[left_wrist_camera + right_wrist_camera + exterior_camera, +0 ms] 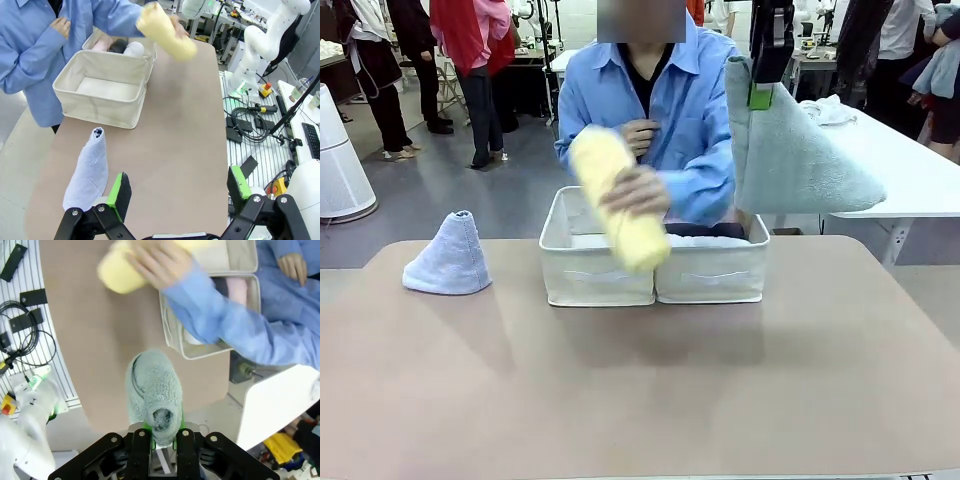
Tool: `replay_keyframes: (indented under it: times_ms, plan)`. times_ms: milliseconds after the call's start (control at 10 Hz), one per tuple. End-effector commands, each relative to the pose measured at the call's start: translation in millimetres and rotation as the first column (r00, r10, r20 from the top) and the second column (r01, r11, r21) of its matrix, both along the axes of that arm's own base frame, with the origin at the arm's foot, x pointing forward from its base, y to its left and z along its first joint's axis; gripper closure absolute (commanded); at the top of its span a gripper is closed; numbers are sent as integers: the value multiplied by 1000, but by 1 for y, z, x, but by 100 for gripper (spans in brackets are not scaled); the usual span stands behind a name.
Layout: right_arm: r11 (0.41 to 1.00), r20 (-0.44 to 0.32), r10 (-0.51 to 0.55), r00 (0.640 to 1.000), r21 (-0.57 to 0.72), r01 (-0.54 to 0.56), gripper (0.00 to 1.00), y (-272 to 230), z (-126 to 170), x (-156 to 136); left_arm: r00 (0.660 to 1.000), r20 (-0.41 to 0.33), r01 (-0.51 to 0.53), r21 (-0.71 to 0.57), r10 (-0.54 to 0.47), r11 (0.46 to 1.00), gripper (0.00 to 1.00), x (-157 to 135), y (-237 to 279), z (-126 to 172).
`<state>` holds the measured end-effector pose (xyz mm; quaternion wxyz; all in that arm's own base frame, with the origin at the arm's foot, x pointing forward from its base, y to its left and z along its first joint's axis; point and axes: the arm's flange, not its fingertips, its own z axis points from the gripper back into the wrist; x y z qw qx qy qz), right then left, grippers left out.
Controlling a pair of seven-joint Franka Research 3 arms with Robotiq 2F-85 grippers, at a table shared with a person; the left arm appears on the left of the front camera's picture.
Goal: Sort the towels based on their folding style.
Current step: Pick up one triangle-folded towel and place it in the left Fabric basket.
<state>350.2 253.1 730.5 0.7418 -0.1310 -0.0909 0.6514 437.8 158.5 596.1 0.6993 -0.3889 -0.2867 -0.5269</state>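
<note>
Terry shapes, front view first: a blue cone stands on the table at nine o'clock from two bins set side by side. A person's hand holds a yellow roll tilted above them. At two o'clock, high up, the right gripper is clenched on the tip of a grey-green cone, which hangs in the air. Left wrist view: the left gripper hovers released, with the blue cone just beside its finger at nine o'clock. The near bin shows a bare floor; the far one holds a pink roll, a dark roll and a white roll. Right wrist view: the right gripper pinches the grey-green cone, and the person's sleeve crosses the bins at twelve o'clock. As I judge the risks, so small a pinch could let the cone slip or unfurl, and lowering it now could strike the arm over the bins. Count: two cones, four rolls, two bins.
</note>
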Motion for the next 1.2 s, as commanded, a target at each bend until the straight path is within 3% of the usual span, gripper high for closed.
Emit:
replay_keyframes:
  times_ms: [0,1100]
  plan:
    - [1000,35,0,999,0,0,83,-7,3,-7,1000,6,-9,-2,9,1000,0,-1,-1,2]
    - [1000,11,30,999,-6,-30,83,1,3,2,1000,6,-9,-2,9,1000,0,-1,-1,2]
